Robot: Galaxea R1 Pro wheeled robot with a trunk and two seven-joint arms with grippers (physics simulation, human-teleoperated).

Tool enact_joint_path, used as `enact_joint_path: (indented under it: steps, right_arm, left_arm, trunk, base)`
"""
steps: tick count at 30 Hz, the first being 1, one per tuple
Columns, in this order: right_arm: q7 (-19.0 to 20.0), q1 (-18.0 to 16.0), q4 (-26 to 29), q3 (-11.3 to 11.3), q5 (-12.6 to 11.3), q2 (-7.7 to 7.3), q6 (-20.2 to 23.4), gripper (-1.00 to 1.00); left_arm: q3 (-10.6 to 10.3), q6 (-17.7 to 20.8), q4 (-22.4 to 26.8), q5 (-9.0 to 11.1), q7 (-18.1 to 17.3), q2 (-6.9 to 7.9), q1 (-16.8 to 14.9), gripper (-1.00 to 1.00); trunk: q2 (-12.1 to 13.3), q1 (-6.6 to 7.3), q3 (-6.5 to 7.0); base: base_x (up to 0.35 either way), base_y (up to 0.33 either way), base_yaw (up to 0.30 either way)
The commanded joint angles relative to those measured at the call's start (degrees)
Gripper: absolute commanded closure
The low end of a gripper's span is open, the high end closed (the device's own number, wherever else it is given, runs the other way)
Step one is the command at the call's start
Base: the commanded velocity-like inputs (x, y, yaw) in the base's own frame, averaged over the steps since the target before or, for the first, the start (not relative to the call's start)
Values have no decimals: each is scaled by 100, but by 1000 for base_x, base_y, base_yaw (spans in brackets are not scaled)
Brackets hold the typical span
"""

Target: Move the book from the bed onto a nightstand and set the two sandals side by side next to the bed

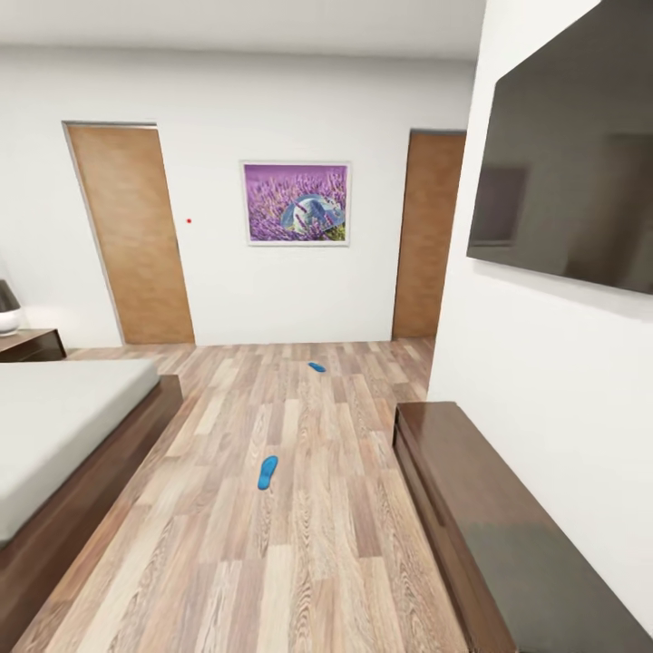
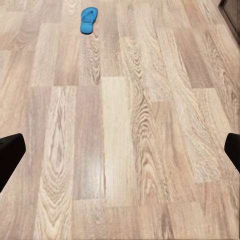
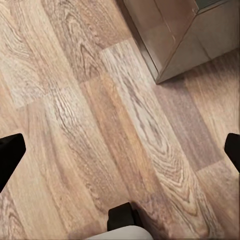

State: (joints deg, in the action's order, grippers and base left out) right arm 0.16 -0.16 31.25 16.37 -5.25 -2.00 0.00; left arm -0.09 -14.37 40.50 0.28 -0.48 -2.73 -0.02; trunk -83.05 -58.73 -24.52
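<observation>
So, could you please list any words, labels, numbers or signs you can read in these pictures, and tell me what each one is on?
None: no readable text shows in any view.
The framed picture on the far wall shows purple flowers, no lettering.
The dark wall screen is blank.
The two doors and the small red dot on the wall carry no writing.
The two blue sandals on the floor show no legible brand.

**Three views, one shared floor**

Your head camera looks level down the bedroom toward the far wall's picture [image 1: 296, 203]. Both wrist cameras face down, close over the plank floor [image 3: 100, 125]. The nearer blue sandal [image 2: 89, 20] shows in head and left wrist views.
</observation>
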Motion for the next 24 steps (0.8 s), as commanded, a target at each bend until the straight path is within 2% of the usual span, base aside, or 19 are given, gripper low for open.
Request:
enact_joint_path:
  steps: [1, 16, 24]
  right_arm:
    - [2, -2, 4, -2, -55, 0, 0, -100]
    - [3, -2, 2, -9, -47, -1, 0, -100]
    - [9, -2, -3, -10, -46, -2, 0, -100]
  left_arm:
    - [0, -13, 2, 4, -5, 0, 0, -100]
    - [0, -13, 2, -1, -5, 0, 0, -100]
    - [-1, -13, 2, 6, -5, 0, 1, -100]
  trunk:
    - [-3, 0, -5]
    - [-3, 0, -8]
    - [-3, 0, -56]
  base:
    - [0, 0, -202]
    - [0, 0, -28]
    - [0, 0, 0]
